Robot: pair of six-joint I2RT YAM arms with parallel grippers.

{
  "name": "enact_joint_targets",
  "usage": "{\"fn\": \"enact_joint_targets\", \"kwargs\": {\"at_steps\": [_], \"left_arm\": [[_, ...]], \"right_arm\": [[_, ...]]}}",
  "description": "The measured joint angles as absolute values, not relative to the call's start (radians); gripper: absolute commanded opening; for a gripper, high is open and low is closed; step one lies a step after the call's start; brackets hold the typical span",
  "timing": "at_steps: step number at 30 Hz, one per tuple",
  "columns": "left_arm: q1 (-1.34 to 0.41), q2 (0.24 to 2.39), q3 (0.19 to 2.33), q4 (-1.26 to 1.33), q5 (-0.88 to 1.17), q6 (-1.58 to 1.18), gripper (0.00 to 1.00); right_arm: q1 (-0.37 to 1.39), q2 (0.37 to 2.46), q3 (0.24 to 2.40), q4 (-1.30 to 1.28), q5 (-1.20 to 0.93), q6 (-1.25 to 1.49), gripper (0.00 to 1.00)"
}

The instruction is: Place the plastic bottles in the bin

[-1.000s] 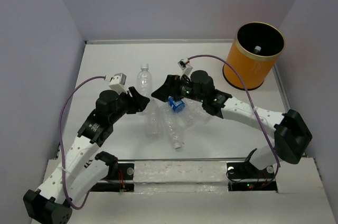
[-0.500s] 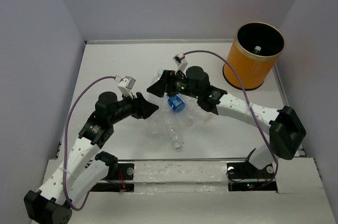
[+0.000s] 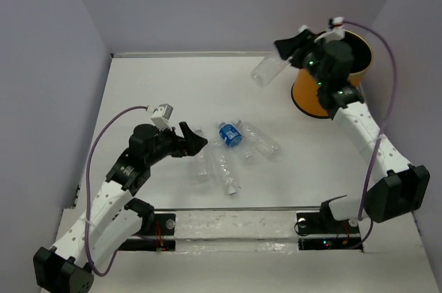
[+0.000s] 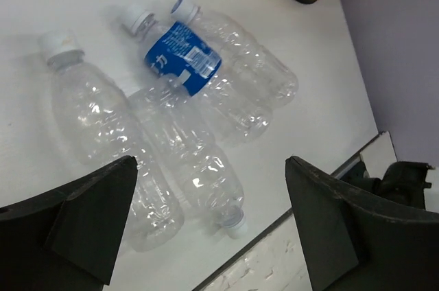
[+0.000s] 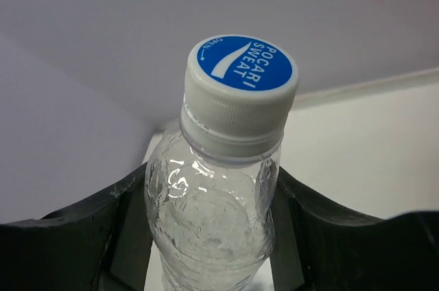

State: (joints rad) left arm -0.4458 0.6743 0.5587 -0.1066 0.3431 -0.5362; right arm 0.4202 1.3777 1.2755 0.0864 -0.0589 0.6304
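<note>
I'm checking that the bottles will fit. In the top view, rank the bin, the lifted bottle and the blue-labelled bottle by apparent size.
1. bin: clearly the largest, though partly hidden.
2 and 3, unranked: lifted bottle and blue-labelled bottle look similar, and the lifted one sits nearer the camera.

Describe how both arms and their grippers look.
The left arm and right arm have white links and black joints. The left gripper and right gripper are black, with broad wedge-shaped fingers. A thin purple cable loops to a small white camera box on each wrist.
</note>
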Motion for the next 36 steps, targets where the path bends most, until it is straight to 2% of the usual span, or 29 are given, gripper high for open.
{"fn": "enact_joint_targets", "kwargs": {"at_steps": [3, 6, 11, 13, 14, 15, 17, 18, 24, 26, 28, 29, 32, 34, 36], "left_arm": [[-0.459, 0.73, 0.532, -0.116, 0.28, -0.584, 0.99], [-0.488, 0.78, 0.488, -0.126, 0.189, -0.632, 0.99], [-0.553, 0.815, 0.44, -0.139, 0.077, -0.688, 0.99], [-0.57, 0.838, 0.437, -0.132, 0.043, -0.697, 0.99], [-0.579, 0.859, 0.436, -0.122, 0.028, -0.701, 0.99], [-0.585, 0.879, 0.434, -0.111, 0.016, -0.705, 0.99], [-0.596, 0.921, 0.432, -0.094, 0.001, -0.709, 0.99], [-0.601, 0.942, 0.432, -0.086, -0.004, -0.71, 0.99], [-0.61, 1.045, 0.432, -0.025, -0.01, -0.715, 0.99], [-0.61, 1.074, 0.432, -0.005, -0.013, -0.715, 0.96], [-0.61, 1.103, 0.432, 0.012, -0.015, -0.714, 0.87], [-0.611, 1.121, 0.432, 0.019, -0.019, -0.714, 0.76], [-0.616, 1.138, 0.432, 0.019, -0.031, -0.713, 0.67], [-0.617, 1.135, 0.432, 0.019, -0.041, -0.716, 0.58], [-0.619, 1.127, 0.429, 0.017, -0.051, -0.72, 0.54]], "right_arm": [[0.125, 1.367, 1.404, 0.034, -0.017, 0.604, 0.34], [-0.056, 1.376, 1.508, -0.025, 0.04, 0.593, 0.34], [-0.182, 1.448, 1.658, -0.061, 0.186, 0.533, 0.38], [-0.183, 1.49, 1.691, -0.065, 0.239, 0.484, 0.46], [-0.183, 1.514, 1.698, -0.068, 0.257, 0.462, 0.65], [-0.182, 1.536, 1.699, -0.076, 0.276, 0.438, 0.76], [-0.182, 1.576, 1.699, -0.099, 0.298, 0.397, 0.94], [-0.182, 1.593, 1.699, -0.114, 0.309, 0.381, 0.97], [-0.182, 1.645, 1.742, -0.236, 0.342, 0.312, 1.0], [-0.178, 1.622, 1.744, -0.247, 0.328, 0.318, 1.0], [-0.16, 1.563, 1.736, -0.259, 0.3, 0.33, 1.0], [-0.147, 1.536, 1.724, -0.259, 0.292, 0.335, 1.0], [-0.047, 1.407, 1.665, -0.233, 0.266, 0.348, 1.0], [0.108, 1.283, 1.566, -0.193, 0.217, 0.373, 1.0], [0.207, 1.214, 1.483, -0.143, 0.157, 0.399, 1.0]]}}
